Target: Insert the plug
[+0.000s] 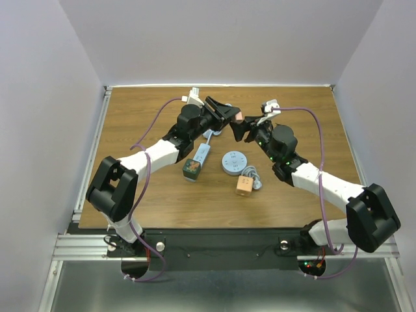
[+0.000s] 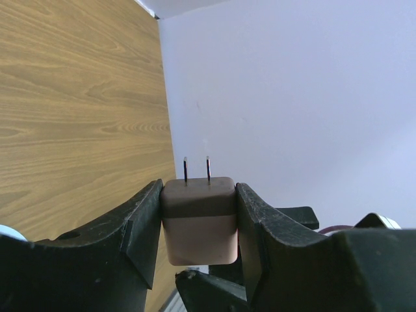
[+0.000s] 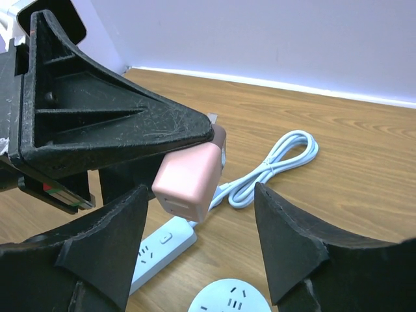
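Observation:
My left gripper (image 1: 231,116) is shut on a pink plug cube (image 1: 238,117), held above the table's far middle. In the left wrist view the plug (image 2: 198,218) sits squeezed between both fingers, its two metal prongs (image 2: 196,169) pointing away from the wrist. My right gripper (image 1: 244,132) faces it from the right. In the right wrist view the plug (image 3: 188,179) hangs under the left finger (image 3: 117,130). The right gripper (image 3: 200,198) stands open around the plug's lower end, both jaws clear of it. A white power strip (image 3: 162,244) lies below on the table.
A round white socket hub (image 1: 234,162) lies mid-table, seen also in the right wrist view (image 3: 227,300). An orange cube (image 1: 244,186) and a dark green block (image 1: 191,169) lie nearer the arms. The strip's coiled white cable (image 3: 279,159) lies behind it. White walls enclose the wooden table (image 1: 312,136).

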